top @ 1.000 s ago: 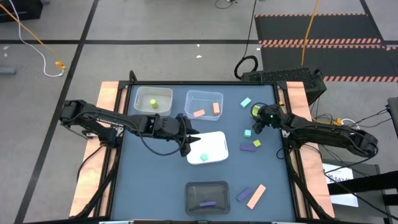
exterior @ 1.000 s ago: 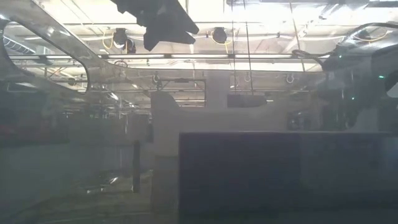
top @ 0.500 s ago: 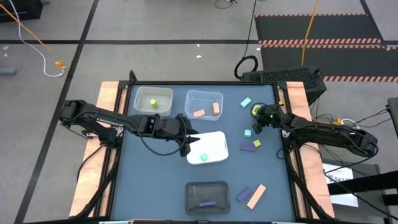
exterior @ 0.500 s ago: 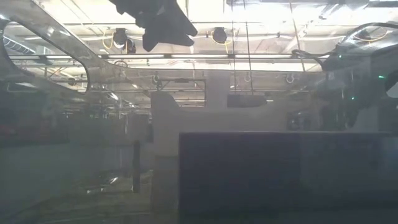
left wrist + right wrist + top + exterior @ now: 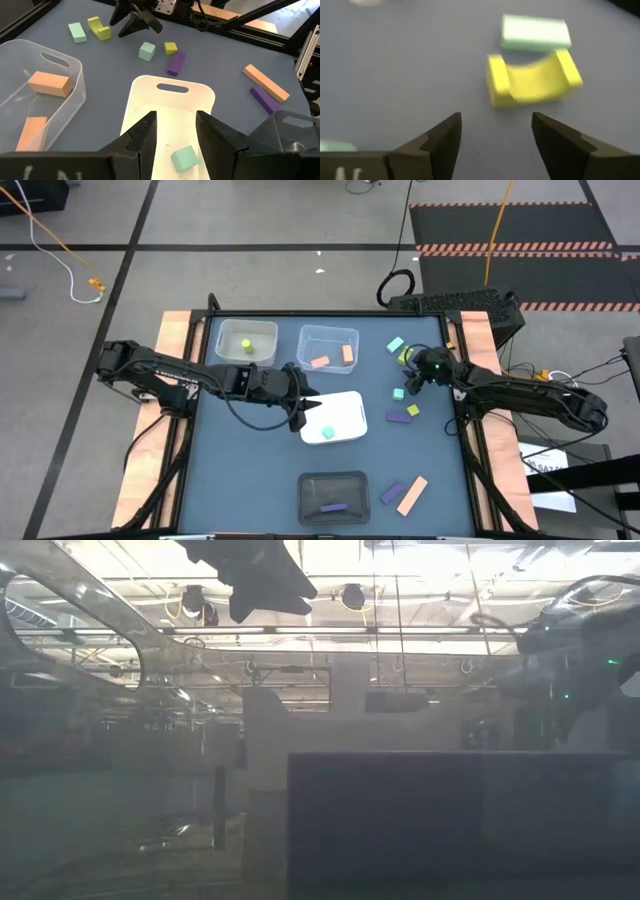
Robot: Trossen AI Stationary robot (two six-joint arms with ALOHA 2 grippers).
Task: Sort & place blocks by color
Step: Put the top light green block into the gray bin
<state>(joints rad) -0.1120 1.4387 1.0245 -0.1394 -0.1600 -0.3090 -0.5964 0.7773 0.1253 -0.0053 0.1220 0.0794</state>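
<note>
My left gripper [image 5: 306,408] [image 5: 175,125] is open and hangs over the far-left part of the white tray [image 5: 345,412] [image 5: 170,102], above a mint cube [image 5: 328,432] [image 5: 184,157] lying inside it. My right gripper [image 5: 411,378] [image 5: 495,131] is open, low over the table. It faces a yellow arch-shaped block [image 5: 532,80] [image 5: 98,27] with a mint block [image 5: 535,30] [image 5: 395,344] just beyond. Loose on the table are a mint cube [image 5: 398,392], a yellow cube [image 5: 412,410], two purple bars [image 5: 399,417] [image 5: 391,493] and an orange bar [image 5: 412,495].
Along the far edge sit a tray with a yellow-green block [image 5: 247,345] and a clear tray [image 5: 328,340] with two orange blocks [image 5: 49,83]. A dark tray [image 5: 334,485] near the near edge holds a purple bar [image 5: 334,506]. The table's near-left corner is bare mat.
My right gripper has crept slightly toward the far edge, nearer the yellow arch block. The left arm and all blocks have stayed put.
</note>
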